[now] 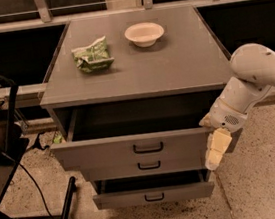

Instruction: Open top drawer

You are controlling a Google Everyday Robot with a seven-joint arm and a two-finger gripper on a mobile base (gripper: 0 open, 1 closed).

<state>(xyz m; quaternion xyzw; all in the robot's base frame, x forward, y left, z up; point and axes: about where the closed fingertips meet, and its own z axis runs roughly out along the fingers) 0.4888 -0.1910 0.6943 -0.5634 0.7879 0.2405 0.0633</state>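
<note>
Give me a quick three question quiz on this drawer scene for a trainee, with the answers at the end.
1. True or false: the top drawer is pulled out, its inside showing.
2. Where is the gripper? A) at the drawer's handle B) at the drawer front's right end as pictured C) down on the floor
3. Which two things lie on the cabinet top?
Key: 1 true; 2 B; 3 a white bowl and a crumpled green packet.

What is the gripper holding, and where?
Cannot be told: the gripper sits at the right end of the top drawer front, but no clear hold shows.
</note>
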